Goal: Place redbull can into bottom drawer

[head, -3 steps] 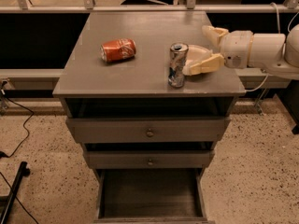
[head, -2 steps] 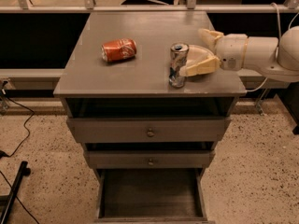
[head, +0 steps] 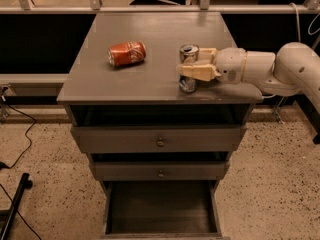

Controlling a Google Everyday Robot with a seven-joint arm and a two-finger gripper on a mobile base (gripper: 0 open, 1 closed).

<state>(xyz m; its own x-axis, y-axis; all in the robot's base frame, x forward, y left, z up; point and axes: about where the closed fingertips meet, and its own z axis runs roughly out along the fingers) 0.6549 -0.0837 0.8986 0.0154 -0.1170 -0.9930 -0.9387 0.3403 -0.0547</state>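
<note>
So the robot's hand (head: 189,62) is reaching in from the right and closing around the redbull can (head: 188,84), with one cream finger (head: 196,71) crossing the front of the can and the other tucked behind it. The can is standing upright on the grey tabletop (head: 150,81) near the front right edge, well apart from an orange soda can (head: 127,53) that's lying on its side further left. Down below, the bottom drawer (head: 160,209) is sitting pulled open, while the two knobbed drawers (head: 159,140) above it are sticking out only slightly.
</note>
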